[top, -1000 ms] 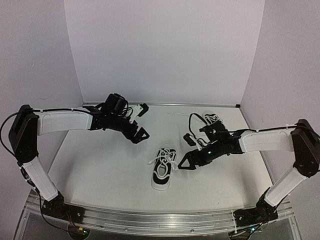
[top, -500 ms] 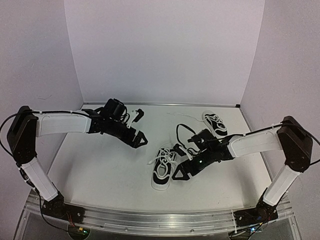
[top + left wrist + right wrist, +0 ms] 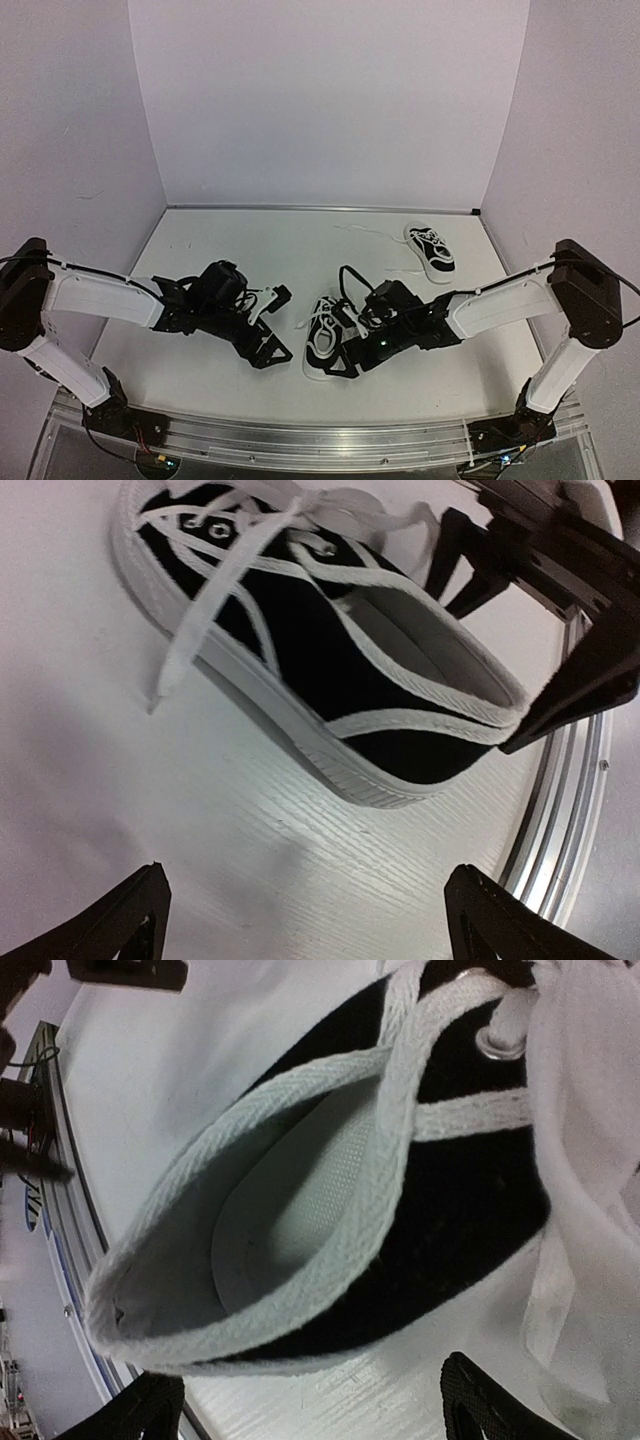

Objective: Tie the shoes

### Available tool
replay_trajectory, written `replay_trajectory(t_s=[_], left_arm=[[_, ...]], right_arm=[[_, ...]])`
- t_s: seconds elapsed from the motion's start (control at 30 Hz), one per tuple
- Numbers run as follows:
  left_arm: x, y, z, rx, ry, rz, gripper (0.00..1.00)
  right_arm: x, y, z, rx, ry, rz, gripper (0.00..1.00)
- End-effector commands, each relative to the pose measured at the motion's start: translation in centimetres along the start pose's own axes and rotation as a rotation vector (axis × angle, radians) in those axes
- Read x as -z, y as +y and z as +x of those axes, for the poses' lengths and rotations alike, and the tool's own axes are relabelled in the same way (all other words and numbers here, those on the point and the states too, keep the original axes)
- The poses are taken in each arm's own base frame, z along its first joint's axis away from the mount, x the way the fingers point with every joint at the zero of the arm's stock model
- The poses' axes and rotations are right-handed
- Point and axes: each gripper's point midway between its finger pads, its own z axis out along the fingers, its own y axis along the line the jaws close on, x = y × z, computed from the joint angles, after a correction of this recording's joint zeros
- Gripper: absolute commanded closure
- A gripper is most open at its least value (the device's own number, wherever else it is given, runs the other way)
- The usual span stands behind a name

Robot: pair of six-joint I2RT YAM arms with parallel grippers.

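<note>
One black sneaker [image 3: 322, 342] with a white sole lies near the table's front, toe pointing away, its white laces [image 3: 318, 318] loose. The second sneaker [image 3: 430, 247] lies at the back right, laces trailing left. My left gripper [image 3: 277, 325] is open and empty, low on the table just left of the near sneaker's heel [image 3: 400, 730]; it shows open in the left wrist view [image 3: 305, 925]. My right gripper [image 3: 346, 340] is open and empty, close against the heel's right side; in the right wrist view [image 3: 315, 1410] the heel opening [image 3: 300, 1200] fills the frame.
The metal rail [image 3: 320, 440] runs along the table's front edge, close behind the near sneaker's heel. White walls enclose the table at the back and both sides. The right gripper's black fingers [image 3: 560, 630] show beyond the sneaker in the left wrist view.
Both arms have come down and forward to the near sneaker. The left gripper moved from the back left to the heel's left side; the right gripper moved left to the heel's right side.
</note>
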Motion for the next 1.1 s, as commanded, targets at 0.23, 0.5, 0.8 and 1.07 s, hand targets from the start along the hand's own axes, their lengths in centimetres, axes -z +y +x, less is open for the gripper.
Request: replay_trajectory(t_s=[0.23, 0.5, 0.8, 1.07], left_arm=[[-3.7, -1.4, -3.5, -0.106, -0.137, 0.055, 0.13], [-6.5, -0.6, -6.2, -0.114, -0.221, 0.041, 0.21], [-8.1, 3.2, -9.4, -0.062, -0.299, -0.07, 0.23], [-5.7, 8.7, -10.4, 0.108, -0.395, -0.087, 0.28]], right_arm=[[1.1, -4.2, -4.1, -0.081, -0.145, 0.092, 0.38], [0.7, -5.8, -5.8, -0.035, -0.132, 0.084, 0.45], [0.0, -8.5, -9.8, 0.088, -0.141, 0.113, 0.41], [-0.4, -12.2, -13.7, 0.282, -0.083, 0.236, 0.16]])
